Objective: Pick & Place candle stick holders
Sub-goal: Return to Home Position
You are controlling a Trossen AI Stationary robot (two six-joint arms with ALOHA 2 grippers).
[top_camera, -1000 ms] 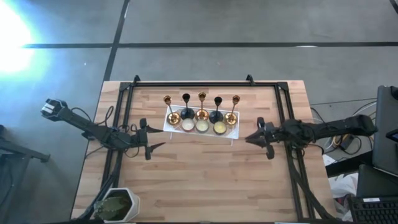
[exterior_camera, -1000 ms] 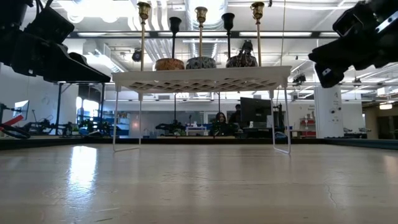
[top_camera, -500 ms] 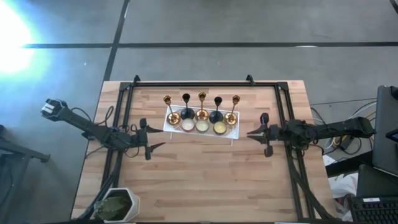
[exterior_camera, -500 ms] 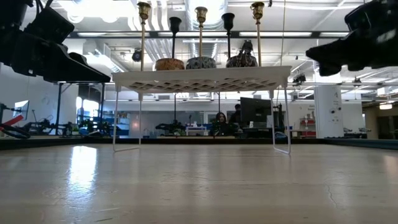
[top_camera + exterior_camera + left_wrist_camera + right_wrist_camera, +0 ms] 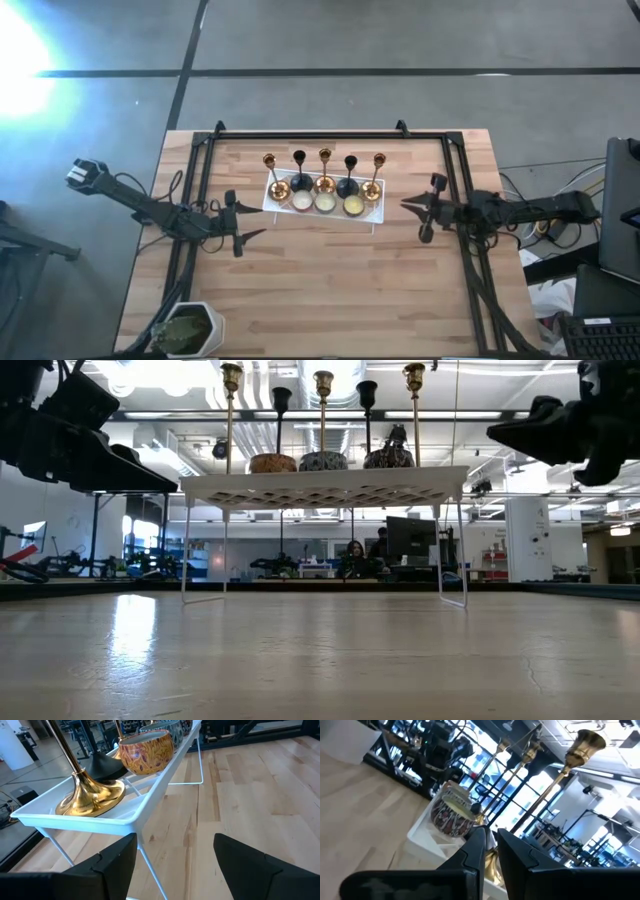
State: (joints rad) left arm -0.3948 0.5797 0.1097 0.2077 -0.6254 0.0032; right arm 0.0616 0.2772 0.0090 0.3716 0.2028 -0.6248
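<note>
Several candle stick holders, gold [image 5: 325, 170] and black [image 5: 349, 174], stand upright on their round bases in a row along the far side of a white tray [image 5: 372, 218]. The tray stands on wire legs at the table's far middle. Left of the tray, my left gripper [image 5: 252, 222] hovers open; its wrist view shows a gold holder's base [image 5: 92, 797] just ahead. My right gripper [image 5: 404, 208] hovers right of the tray, shut with nothing between its fingers, pointing at the tray. A gold holder's cup [image 5: 587, 742] shows in its wrist view.
Three low tealight candles [image 5: 326, 204] in patterned tins [image 5: 147, 752] sit along the tray's near side. A white pot with a plant [image 5: 190, 328] stands at the near left corner. Black frame rails [image 5: 186, 200] run along both table sides. Bare wood lies near the front.
My right gripper has rolled about its own pointing line and its fingers have come up from slanting down to about level, still shut, beside the tray's right end. My left gripper and the holders have kept still.
</note>
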